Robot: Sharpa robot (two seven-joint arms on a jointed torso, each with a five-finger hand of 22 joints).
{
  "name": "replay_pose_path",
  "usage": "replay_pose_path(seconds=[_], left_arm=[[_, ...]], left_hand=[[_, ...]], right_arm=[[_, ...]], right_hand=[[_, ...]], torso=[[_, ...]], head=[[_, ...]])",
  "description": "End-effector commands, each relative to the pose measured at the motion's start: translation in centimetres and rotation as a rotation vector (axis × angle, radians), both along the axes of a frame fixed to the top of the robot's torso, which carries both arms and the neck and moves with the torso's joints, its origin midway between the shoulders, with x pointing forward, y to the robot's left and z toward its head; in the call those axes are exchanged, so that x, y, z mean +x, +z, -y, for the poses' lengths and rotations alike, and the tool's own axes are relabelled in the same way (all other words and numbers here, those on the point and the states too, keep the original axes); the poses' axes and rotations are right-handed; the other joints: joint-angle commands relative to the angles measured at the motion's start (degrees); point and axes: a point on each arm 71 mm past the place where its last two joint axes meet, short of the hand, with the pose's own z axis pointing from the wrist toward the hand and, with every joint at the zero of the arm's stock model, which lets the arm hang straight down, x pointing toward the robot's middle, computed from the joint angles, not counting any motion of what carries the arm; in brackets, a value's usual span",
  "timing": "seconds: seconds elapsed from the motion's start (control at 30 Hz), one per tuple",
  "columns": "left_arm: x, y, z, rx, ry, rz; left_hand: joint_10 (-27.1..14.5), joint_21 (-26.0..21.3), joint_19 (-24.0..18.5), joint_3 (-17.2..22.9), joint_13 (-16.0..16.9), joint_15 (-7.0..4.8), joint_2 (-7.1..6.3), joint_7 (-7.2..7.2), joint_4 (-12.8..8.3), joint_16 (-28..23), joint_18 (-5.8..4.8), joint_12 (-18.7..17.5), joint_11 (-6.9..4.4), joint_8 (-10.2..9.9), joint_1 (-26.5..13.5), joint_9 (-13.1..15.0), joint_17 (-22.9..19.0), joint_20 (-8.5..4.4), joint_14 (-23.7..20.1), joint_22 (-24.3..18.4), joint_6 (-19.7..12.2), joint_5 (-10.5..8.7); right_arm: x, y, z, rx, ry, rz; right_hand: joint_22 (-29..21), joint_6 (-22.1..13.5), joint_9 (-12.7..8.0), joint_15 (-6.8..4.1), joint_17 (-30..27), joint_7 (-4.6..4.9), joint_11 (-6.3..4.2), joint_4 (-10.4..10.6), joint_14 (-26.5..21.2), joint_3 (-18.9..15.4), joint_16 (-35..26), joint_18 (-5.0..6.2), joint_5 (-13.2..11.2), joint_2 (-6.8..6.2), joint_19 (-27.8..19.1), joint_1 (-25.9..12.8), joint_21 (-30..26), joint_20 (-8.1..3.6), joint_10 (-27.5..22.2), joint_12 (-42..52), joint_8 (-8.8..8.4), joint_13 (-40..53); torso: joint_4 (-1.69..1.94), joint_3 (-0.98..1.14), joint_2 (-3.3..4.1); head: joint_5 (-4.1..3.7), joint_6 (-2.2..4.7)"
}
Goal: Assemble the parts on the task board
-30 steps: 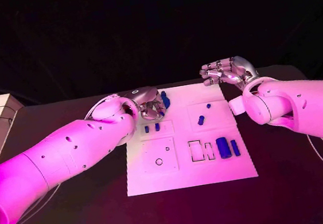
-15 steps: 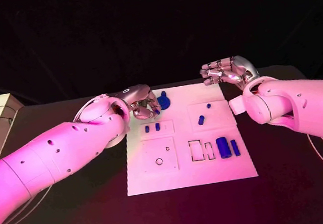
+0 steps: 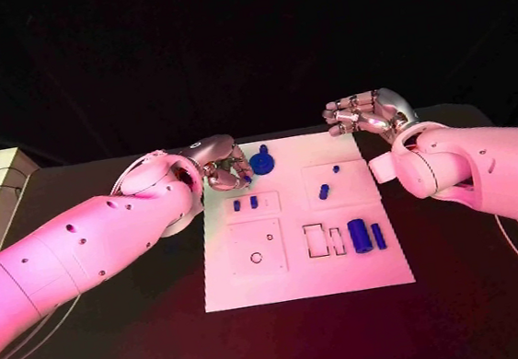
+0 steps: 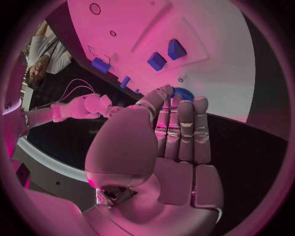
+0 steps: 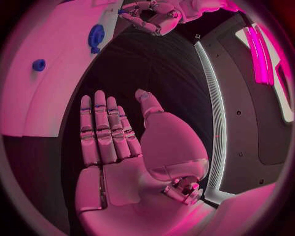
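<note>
At board's far edge: round blue part [image 3: 261, 160] is seen beside the left hand [image 3: 224, 169] — fingers curled, small blue item held.
Right hand [image 3: 369, 112]: flat silver fingers extended (empty).
Task board [image 3: 305, 274]: smooth white plate.

The near half of the task board [image 3: 306, 279] lies open to approach from above, as does the dark surface [image 3: 140, 349] on either side of it. At the far left corner the left hand [image 3: 224, 169] stands just beside a round blue part [image 3: 261, 160], obstructing access there. The right hand [image 3: 369, 114] hangs off the board's far right corner, and small blue parts [image 3: 368, 237] occupy the mid-right area
</note>
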Motion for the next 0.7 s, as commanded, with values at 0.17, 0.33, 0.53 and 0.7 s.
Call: replay_pose_path(seconds=[0.17,0.33,0.53,0.7], left_arm=[[0.16,-0.47,-0.17,0.032,0.011,-0.043],[0.31,-0.65,-0.39,0.043,0.017,-0.053],[0.46,-0.75,-0.35,0.050,0.020,-0.051],[0.60,-0.79,-0.33,0.053,0.023,-0.044]], left_hand=[[-0.60,-0.13,0.01,-0.13,-0.01,0.24,-0.02,0.20,0.29,-0.33,0.85,-0.05,0.05,-0.07,-0.16,-0.05,0.18,0.42,0.04,0.05,-0.42,0.33],[-0.68,-0.17,-0.01,-0.13,-0.01,0.25,-0.07,0.19,0.34,-0.38,0.85,-0.04,0.06,-0.07,-0.11,-0.06,0.27,0.44,0.00,0.05,-0.51,0.30],[-0.68,-0.20,-0.04,-0.24,0.00,0.28,-0.22,0.19,0.37,-0.41,0.84,-0.03,0.06,-0.07,-0.14,-0.06,0.33,0.45,-0.03,0.05,-0.57,0.22],[-0.68,-0.28,0.05,-0.39,0.00,0.26,-0.10,0.19,0.61,-0.45,0.85,-0.01,0.04,-0.07,-0.05,-0.05,0.48,0.46,0.04,0.02,-0.55,0.19]], right_arm=[[0.01,0.07,-0.28,0.002,0.021,0.010],[0.02,0.07,-0.32,0.002,0.021,0.009],[0.02,0.07,-0.37,0.003,0.021,0.009],[0.02,0.07,-0.42,0.003,0.022,0.009]], right_hand=[[-0.08,-0.33,-0.08,-0.09,-0.05,-0.03,-0.02,-0.05,-0.26,0.40,-0.27,-0.81,0.21,0.18,-0.30,-0.47,-0.13,-0.21,-0.04,-0.35,-0.31,-0.09],[-0.08,-0.34,-0.08,-0.08,-0.07,-0.03,-0.03,-0.25,-0.27,0.77,-0.27,-0.81,0.32,0.16,-0.30,-0.59,-0.15,-0.22,-0.02,-0.42,-0.31,-0.09],[-0.08,-0.34,-0.08,-0.08,-0.07,-0.03,-0.03,-0.25,-0.27,0.77,-0.27,-0.81,0.32,0.16,-0.30,-0.59,-0.15,-0.22,-0.02,-0.42,-0.31,-0.09],[-0.08,-0.34,-0.08,-0.08,-0.07,-0.03,-0.03,-0.25,-0.27,0.77,-0.27,-0.81,0.32,0.16,-0.30,-0.59,-0.15,-0.22,-0.02,-0.42,-0.31,-0.09]], torso=[[0.08,0.05,-0.01],[-0.01,0.08,0.00],[-0.04,0.06,0.05],[-0.04,0.07,0.08]], head=[[0.24,-0.17],[0.36,-0.16],[0.50,-0.14],[0.48,-0.14]])
